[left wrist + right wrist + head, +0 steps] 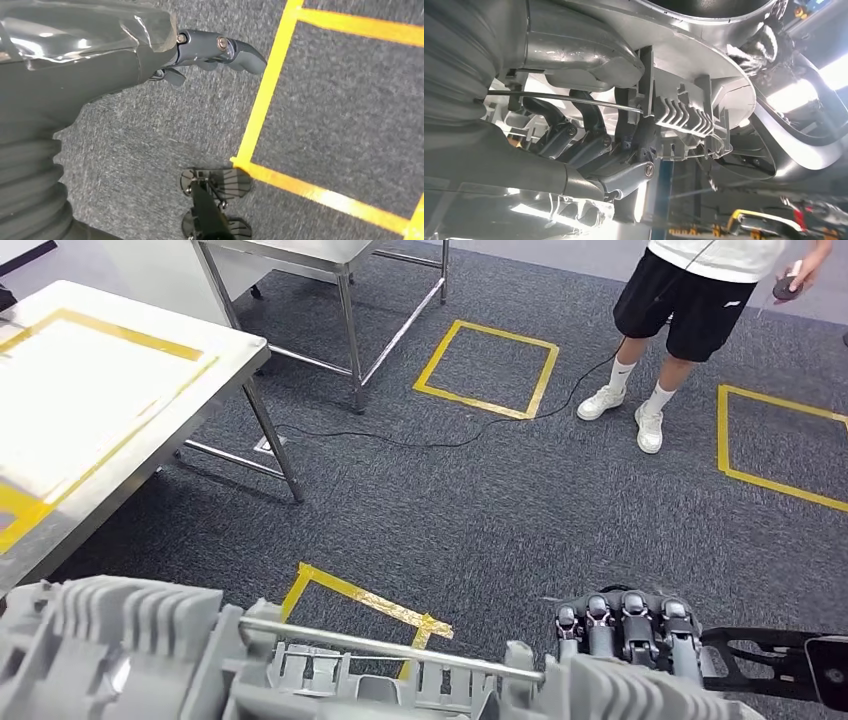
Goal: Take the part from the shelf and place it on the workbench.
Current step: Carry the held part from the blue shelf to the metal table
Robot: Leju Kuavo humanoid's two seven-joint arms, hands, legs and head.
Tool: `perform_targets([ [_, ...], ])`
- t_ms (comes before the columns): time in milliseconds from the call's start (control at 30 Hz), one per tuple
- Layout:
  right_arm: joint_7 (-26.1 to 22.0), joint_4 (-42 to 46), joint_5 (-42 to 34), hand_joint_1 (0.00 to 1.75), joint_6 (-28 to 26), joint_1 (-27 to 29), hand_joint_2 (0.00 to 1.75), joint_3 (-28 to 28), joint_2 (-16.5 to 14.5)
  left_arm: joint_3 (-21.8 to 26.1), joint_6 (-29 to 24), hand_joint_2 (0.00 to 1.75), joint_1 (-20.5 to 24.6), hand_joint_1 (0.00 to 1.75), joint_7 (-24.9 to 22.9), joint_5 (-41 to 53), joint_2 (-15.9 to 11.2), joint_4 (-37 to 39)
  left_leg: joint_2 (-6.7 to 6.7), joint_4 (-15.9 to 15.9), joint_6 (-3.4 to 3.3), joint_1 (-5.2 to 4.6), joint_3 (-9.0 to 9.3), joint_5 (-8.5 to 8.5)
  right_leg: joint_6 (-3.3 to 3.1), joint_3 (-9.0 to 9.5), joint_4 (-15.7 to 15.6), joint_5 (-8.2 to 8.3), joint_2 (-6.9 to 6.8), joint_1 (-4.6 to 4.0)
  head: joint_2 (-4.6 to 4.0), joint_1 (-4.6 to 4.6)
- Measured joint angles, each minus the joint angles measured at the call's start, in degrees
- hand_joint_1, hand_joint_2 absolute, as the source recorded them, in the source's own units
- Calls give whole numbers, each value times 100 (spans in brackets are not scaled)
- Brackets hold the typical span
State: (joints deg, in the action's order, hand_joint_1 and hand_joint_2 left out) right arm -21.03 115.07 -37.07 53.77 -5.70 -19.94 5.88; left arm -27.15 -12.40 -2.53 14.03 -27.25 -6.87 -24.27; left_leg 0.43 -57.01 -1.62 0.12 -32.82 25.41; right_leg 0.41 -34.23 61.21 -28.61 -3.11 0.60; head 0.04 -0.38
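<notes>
The part (pixel 150 640) is a large grey ribbed metal casting with a thin steel rod across it, held low across the bottom of the head view. My right hand (pixel 625 625) grips its right end, dark fingers curled over the edge. In the right wrist view those fingers (pixel 589 135) wrap the part (pixel 684 112) from beneath. My left hand (pixel 125 45) hangs over the carpet, its fingers (pixel 225 50) stretched out and holding nothing. The workbench (pixel 150 465), a steel table with a white sheet framed in yellow tape, stands at the left.
A person (pixel 700 290) in black shorts and white shoes stands at the far right, holding a small device. A second steel table frame (pixel 350 330) stands behind the workbench. Yellow tape squares (pixel 490 365) mark the grey carpet, and a black cable (pixel 420 445) runs across it.
</notes>
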Motion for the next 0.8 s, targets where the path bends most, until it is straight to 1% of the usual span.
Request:
perform_targets([
  [33,0,0,1,175,0,0,175,5,3,0,2,175,9,0,0,2,3,-1,-50,12,-18,12,4,-14,-16,-159,329,-147,121,10,0,10],
  [67,0,-1,1,175,0,2,175,9,4,0,5,175,18,0,0,4,5,-2,-103,12,-31,16,-1,-20,-31,-356,735,-307,201,13,0,16],
  [100,0,-4,1,175,0,6,175,12,7,0,9,175,23,0,0,7,7,-2,-165,11,-36,16,-7,-22,-30,-541,1101,-423,240,18,0,24],
  [133,0,-9,1,175,0,8,175,12,8,0,12,175,23,0,0,9,9,-2,-229,8,-36,17,-10,-21,-10,-659,1313,-464,256,24,0,25],
  [167,0,-13,1,175,0,9,175,12,9,0,14,175,23,0,0,10,13,-2,-295,5,-33,20,-9,-20,29,-671,1300,-413,264,34,0,25],
  [200,0,-17,1,175,0,8,175,11,10,0,14,175,22,0,0,10,17,-2,-364,-2,-26,26,-4,-16,79,-567,1047,-277,283,50,0,26],
  [233,0,-19,-1,175,0,4,175,11,11,0,14,175,22,0,0,10,24,-3,-430,-15,-10,33,-3,-7,130,-382,636,-98,343,71,0,26],
  [267,0,-20,-3,175,0,-2,175,11,11,0,14,175,23,0,0,10,28,-3,-491,-42,15,32,-13,9,155,-203,243,58,438,86,0,29],
  [300,-1,-21,-5,175,0,-7,175,10,10,0,13,175,23,0,0,10,32,-3,-544,-69,46,28,-32,25,149,-68,-52,170,503,96,0,30],
  [333,-1,-22,-9,175,0,-10,175,10,10,0,11,175,19,0,-1,11,32,-3,-585,-90,79,25,-57,36,120,1,-207,224,548,92,0,30],
  [367,-2,-24,-11,175,0,-12,175,9,9,0,8,175,13,0,-1,11,31,-2,-620,-99,111,27,-79,39,72,12,-233,232,541,75,0,31],
  [400,-2,-25,-13,175,0,-14,175,8,9,0,6,175,5,0,-2,12,30,-2,-649,-96,139,36,-92,39,30,15,-238,239,491,66,0,29],
  [433,-2,-25,-14,175,0,-20,175,7,7,-1,4,175,-4,0,-2,13,29,-2,-619,-111,167,46,-101,53,-2,22,-245,242,456,65,0,30],
  [467,-3,-25,-16,175,0,-27,175,6,3,-1,2,175,-9,0,-2,13,27,-2,-518,-190,195,46,-137,108,-37,35,-253,240,415,69,0,19],
  [500,-5,-25,-20,175,-1,-33,175,5,0,-1,-3,175,-8,0,-2,13,24,-2,-387,-377,219,47,-218,219,-67,49,-262,234,373,76,0,5],
  [533,-8,-25,-25,175,-1,-37,175,5,-3,0,-10,175,-4,0,-2,14,22,-2,-242,-686,241,49,-361,381,-94,61,-265,223,327,71,0,-7],
  [567,-11,-25,-28,175,-2,-37,175,5,-5,1,-18,175,1,0,-2,15,22,-2,-145,-1077,258,52,-553,564,-116,68,-265,210,279,59,0,-19],
  [600,-13,-25,-30,175,-2,-35,175,5,-4,1,-24,175,5,0,-2,16,24,-2,-111,-1460,268,60,-744,712,-128,72,-264,201,231,46,0,-19],
  [633,-15,-25,-30,175,-2,-33,175,4,-4,1,-27,175,4,0,-2,17,27,-2,-97,-1720,270,62,-885,777,-138,75,-263,192,180,34,0,-19],
  [667,-15,-25,-30,175,-2,-31,175,2,-5,0,-28,175,1,0,-2,17,28,-2,-89,-1761,265,61,-920,728,-147,83,-263,184,130,22,0,-20],
  [700,-15,-25,-30,175,-2,-31,175,0,-5,1,-30,175,-2,0,-2,17,26,-2,-69,-1575,248,57,-840,582,-156,97,-263,175,82,9,0,-20],
  [733,-15,-25,-30,175,-2,-31,175,-2,-7,1,-31,175,-3,0,-2,17,24,-2,-15,-1199,214,45,-656,371,-161,117,-264,163,37,-4,0,-20],
  [767,-15,-24,-30,175,-2,-32,175,-3,-10,2,-33,175,0,0,-2,17,15,-2,110,-781,166,14,-445,205,-162,137,-265,151,-4,-18,0,-16],
  [800,-15,-23,-30,175,-2,-32,175,-3,-14,3,-34,175,4,0,-2,17,10,-3,223,-450,122,-22,-281,97,-156,147,-265,139,-40,-39,0,-15],
])
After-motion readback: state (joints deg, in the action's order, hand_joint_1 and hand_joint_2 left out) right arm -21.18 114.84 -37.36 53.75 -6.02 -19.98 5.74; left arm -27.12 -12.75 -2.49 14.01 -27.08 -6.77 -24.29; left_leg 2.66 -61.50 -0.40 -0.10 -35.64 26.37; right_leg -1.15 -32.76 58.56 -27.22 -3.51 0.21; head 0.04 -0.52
